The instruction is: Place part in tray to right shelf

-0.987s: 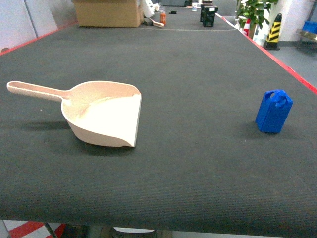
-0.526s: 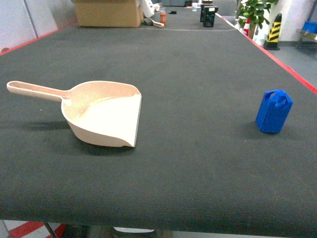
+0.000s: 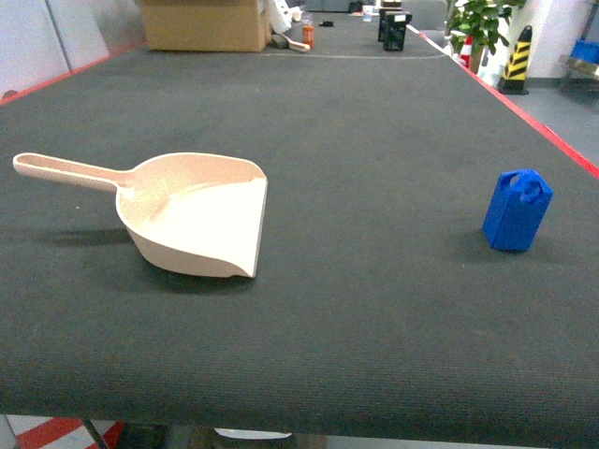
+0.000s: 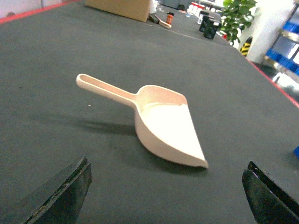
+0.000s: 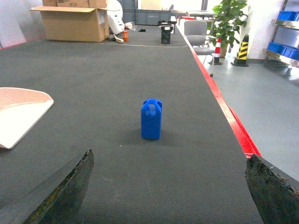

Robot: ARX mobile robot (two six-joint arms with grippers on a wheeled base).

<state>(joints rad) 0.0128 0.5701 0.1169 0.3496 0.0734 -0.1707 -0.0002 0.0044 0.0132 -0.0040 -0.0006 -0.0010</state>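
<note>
Nothing moved: one part (image 3: 517,210), one tray (image 3: 192,215)

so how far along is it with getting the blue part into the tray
Nothing done yet. The small blue plastic block stands upright on the dark table, apart from the empty cream plastic scoop tray. Both grippers are open, holding nothing. Left: grasp, load, carry to shelf.

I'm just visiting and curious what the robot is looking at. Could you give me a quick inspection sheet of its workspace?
Surface: dark carpeted table with red edging.
Job's things: cream tray lies at left, holding nothing; blue part stands upright at right, well apart from it. Shelf seen in the right background.
Clutter: cardboard box, small bottle and black item at the far end.
Grippers: left gripper and right gripper open, holding nothing.
Cables: nothing seen.
Surroundings: plant, striped post, chair.
</note>
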